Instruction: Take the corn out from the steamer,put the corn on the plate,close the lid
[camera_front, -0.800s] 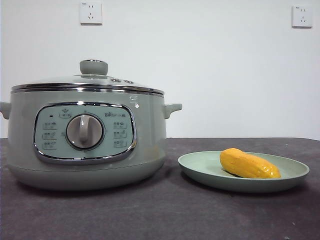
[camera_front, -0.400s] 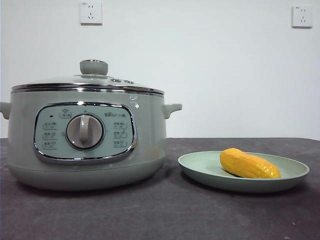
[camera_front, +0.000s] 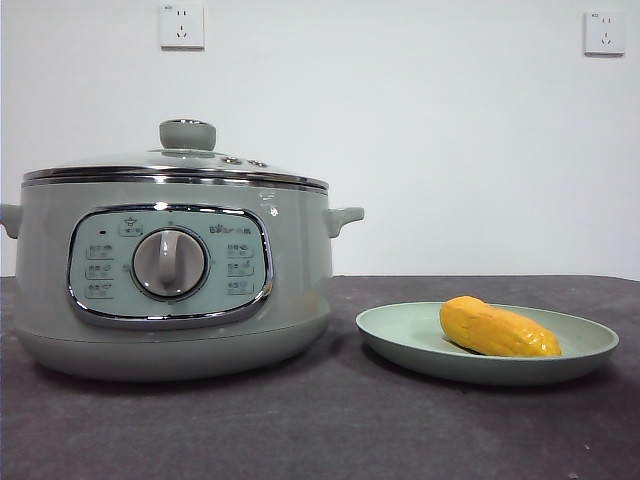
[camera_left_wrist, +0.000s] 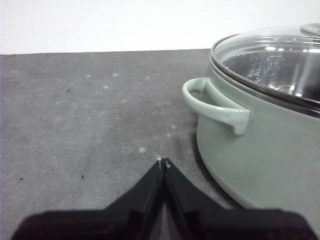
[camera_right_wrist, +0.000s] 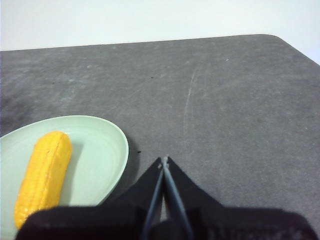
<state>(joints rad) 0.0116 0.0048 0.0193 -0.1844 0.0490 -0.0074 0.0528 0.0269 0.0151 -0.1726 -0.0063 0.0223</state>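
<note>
One ridged corn (camera_front: 498, 329) lies on the smooth round plate (camera_front: 400, 335).

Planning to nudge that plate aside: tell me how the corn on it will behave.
The corn looks rounded with tapered ends, so it would probably roll. It lies loose on the shallow plate, whose low rim may not stop it. It looks stiff and probably light.

Steamer (camera_front: 170, 265) panel: small labels and logo, too blurred to read.
</note>
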